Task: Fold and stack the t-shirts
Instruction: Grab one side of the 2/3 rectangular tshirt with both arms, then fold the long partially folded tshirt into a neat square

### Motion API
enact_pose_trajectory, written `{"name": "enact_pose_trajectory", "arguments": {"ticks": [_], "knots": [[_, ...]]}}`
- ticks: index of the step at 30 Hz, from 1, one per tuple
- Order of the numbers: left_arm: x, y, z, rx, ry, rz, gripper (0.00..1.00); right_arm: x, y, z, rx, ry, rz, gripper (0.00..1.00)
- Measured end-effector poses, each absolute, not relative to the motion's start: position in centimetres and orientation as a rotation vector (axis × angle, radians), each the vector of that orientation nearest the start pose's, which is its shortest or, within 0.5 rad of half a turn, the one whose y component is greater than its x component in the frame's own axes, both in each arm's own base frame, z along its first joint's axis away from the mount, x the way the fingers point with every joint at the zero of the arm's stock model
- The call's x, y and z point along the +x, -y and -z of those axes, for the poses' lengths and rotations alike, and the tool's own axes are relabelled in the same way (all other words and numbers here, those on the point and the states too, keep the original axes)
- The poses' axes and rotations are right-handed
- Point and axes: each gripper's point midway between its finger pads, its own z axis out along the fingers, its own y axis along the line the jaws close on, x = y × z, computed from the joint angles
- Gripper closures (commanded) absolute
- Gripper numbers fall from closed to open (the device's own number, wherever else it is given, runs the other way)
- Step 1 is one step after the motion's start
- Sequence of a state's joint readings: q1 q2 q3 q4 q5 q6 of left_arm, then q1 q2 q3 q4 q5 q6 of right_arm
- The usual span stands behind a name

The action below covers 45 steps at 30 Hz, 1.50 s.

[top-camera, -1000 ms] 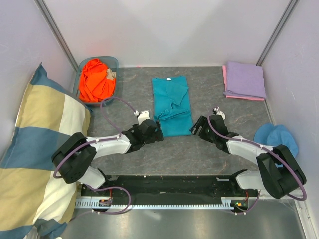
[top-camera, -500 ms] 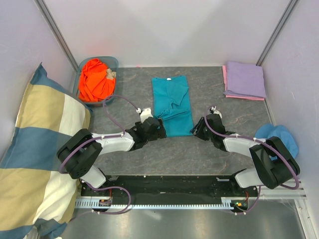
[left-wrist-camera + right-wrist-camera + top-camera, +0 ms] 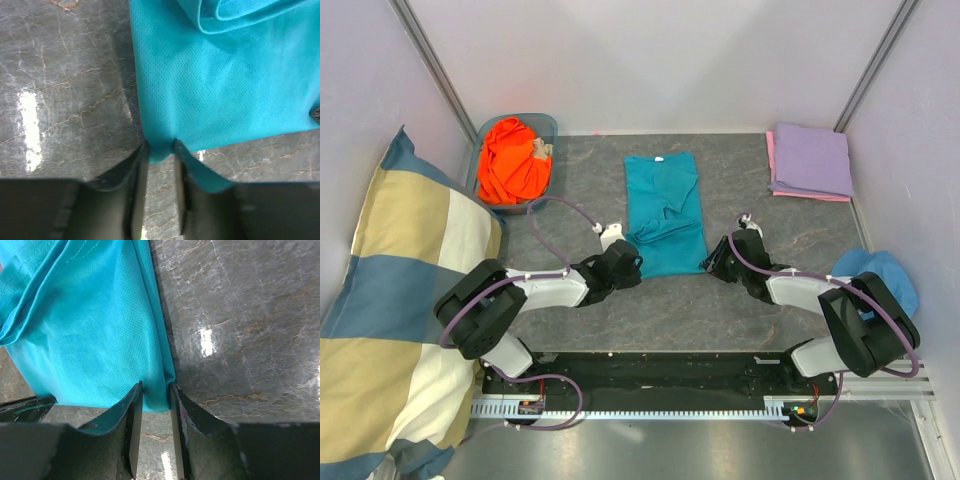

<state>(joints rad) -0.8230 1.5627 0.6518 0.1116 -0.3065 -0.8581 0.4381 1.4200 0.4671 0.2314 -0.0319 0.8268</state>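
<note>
Since a second ago both have closed in: left gripper (image 3: 159, 150) and right gripper (image 3: 156, 390) each pinch a near hem corner of the teal mesh cloth t-shirt (image 3: 665, 205), its long axis running away from them, left of the folded lavender t-shirt (image 3: 810, 158).

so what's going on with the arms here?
Both arms are working on the teal t-shirt, which lies mid-table folded into a long strip. The left gripper pinches its near left corner and the right gripper pinches its near right corner. The cloth looks flat on the table, not yet lifted. The orange t-shirt sits crumpled in the blue bin at far left. At far right, the lavender t-shirt lies folded on the pink t-shirt.
</note>
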Motion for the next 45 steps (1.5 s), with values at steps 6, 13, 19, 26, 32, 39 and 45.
{"name": "enact_pose_trajectory", "arguments": {"ticks": [6, 13, 19, 26, 32, 39, 45], "knots": [[26.8, 26.1, -1.9, -0.198, -2.371, 0.494, 0.98, 29.0, -17.9, -2.0, 0.448, -2.363, -0.674, 1.00], [26.7, 26.3, -1.9, -0.192, -2.373, 0.507, 0.98, 28.6, -18.3, -2.0, 0.437, -2.374, -0.682, 1.00], [24.9, 26.0, -2.0, -0.153, -2.416, 0.536, 0.98, 25.7, -19.3, -3.6, 0.381, -2.378, -0.711, 1.00], [18.7, 24.7, -1.9, -0.011, -2.508, 0.567, 0.98, 20.9, -20.6, -6.3, 0.337, -2.340, -0.808, 1.00], [13.8, 23.5, -2.0, 0.092, -2.583, 0.590, 0.98, 16.2, -21.0, -5.0, 0.328, -2.417, -0.817, 1.00], [12.2, 22.8, -4.0, 0.132, -2.600, 0.600, 0.98, 14.3, -21.8, -5.7, 0.276, -2.454, -0.766, 1.00], [14.7, 25.3, -9.5, 0.151, -2.493, 0.638, 0.98, 17.5, -24.5, -11.1, 0.275, -2.338, -0.782, 1.00]]}}
